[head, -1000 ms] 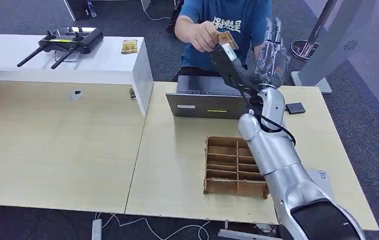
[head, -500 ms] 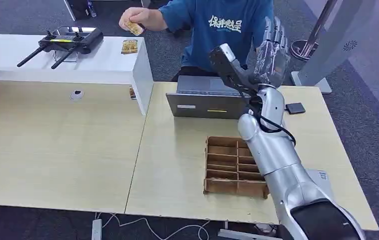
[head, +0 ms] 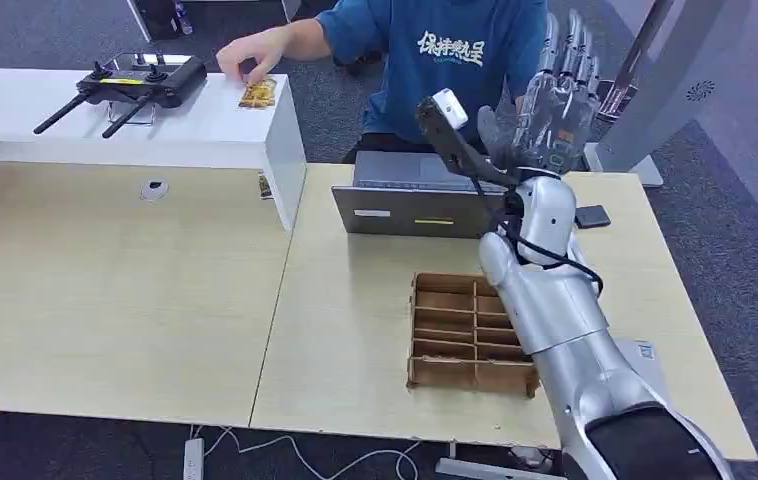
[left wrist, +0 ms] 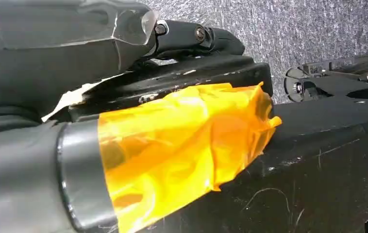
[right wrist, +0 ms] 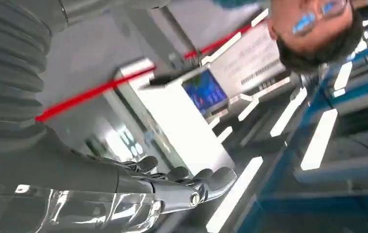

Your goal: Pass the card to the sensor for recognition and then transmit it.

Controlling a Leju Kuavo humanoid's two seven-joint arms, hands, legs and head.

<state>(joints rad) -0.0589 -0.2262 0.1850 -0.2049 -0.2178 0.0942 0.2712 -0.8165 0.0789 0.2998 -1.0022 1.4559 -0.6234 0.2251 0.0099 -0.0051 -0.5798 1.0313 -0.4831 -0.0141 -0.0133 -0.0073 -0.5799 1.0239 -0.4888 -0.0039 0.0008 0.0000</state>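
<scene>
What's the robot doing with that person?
The robot's right hand is raised with fingers spread and holds nothing. A person in a blue shirt reaches across to the white raised shelf, their hand at the small yellow-brown card lying there. A brown cardboard divider tray sits on the wooden table beside a grey laptop.

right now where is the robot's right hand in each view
Head view: the right hand is raised upper right, fingers spread, in front of the person's blue shirt.
Right wrist view: the right hand lies along the lower left, fingers extended.
Left wrist view: it is not in this picture.
Shared landmark: the person, seated in the head view, face in the right wrist view.
</scene>
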